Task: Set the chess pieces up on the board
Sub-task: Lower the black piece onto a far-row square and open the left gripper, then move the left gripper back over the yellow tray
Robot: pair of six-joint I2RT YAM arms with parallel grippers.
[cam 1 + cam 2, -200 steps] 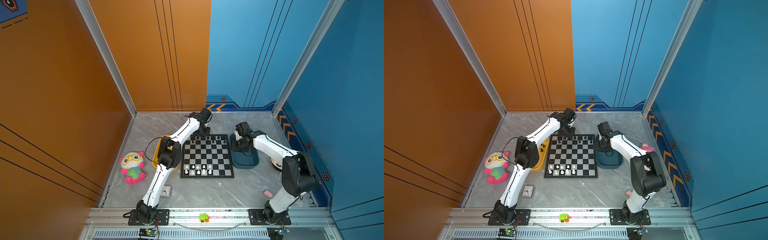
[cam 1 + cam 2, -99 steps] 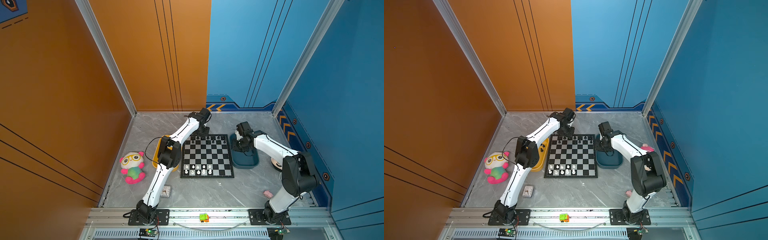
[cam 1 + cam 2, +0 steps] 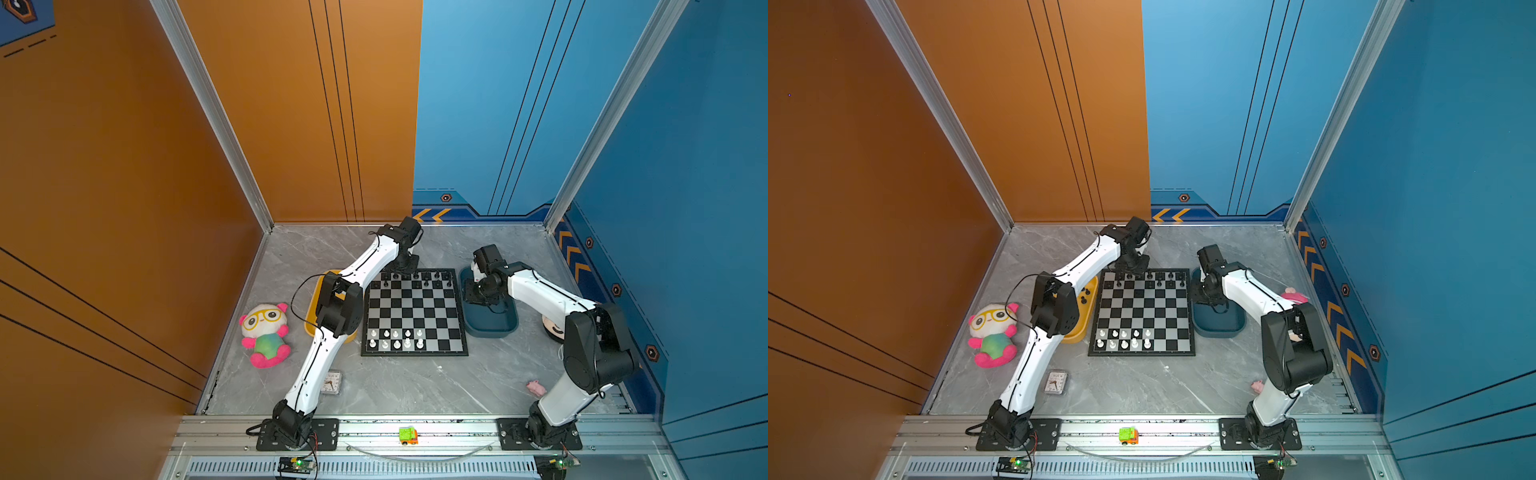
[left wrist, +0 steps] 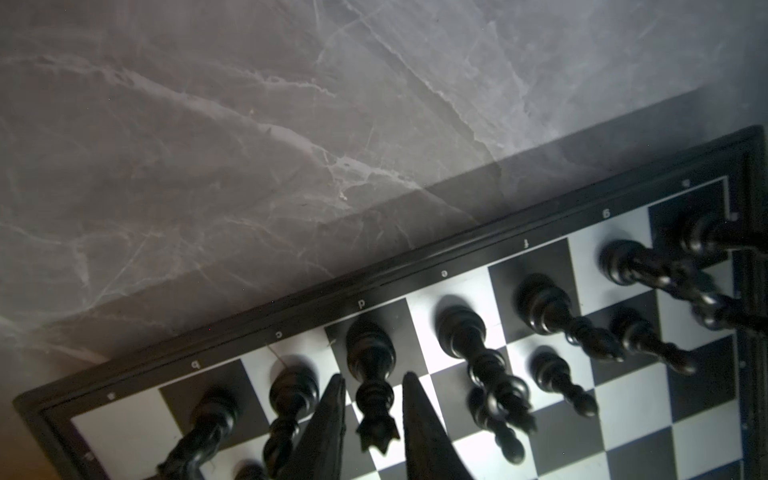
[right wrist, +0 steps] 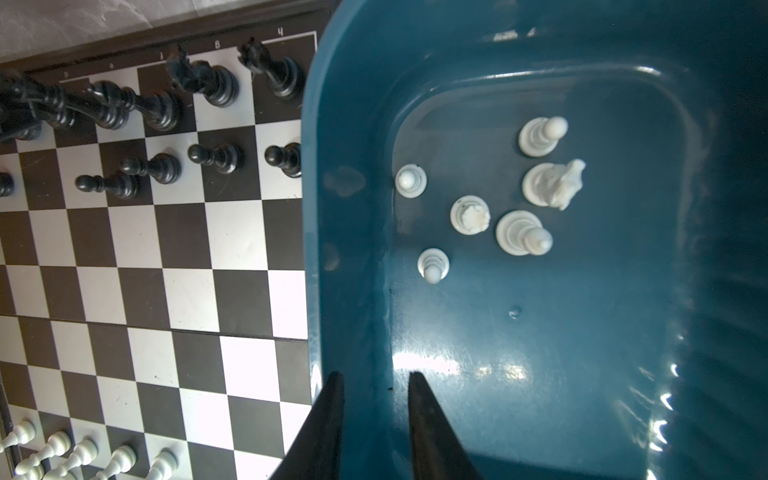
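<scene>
Left wrist view gives you the left gripper (image 4: 374,375) low over the board's (image 4: 627,399) far edge. Its jaws are parted on either side of the black queen (image 4: 370,357), which stands upright on the d square with a sliver of gap each side. In both top views, black pieces (image 3: 427,275) fill much of the two far rows, and white pieces (image 3: 397,344) stand in the two near rows. Your right gripper (image 5: 376,374) hangs over the teal tray's (image 5: 357,124) wall, just beside the board, jaws apart with nothing between them. Six more white ones stand inside that tray. A few black pieces sit in the yellow tray (image 3: 1089,318).
</scene>
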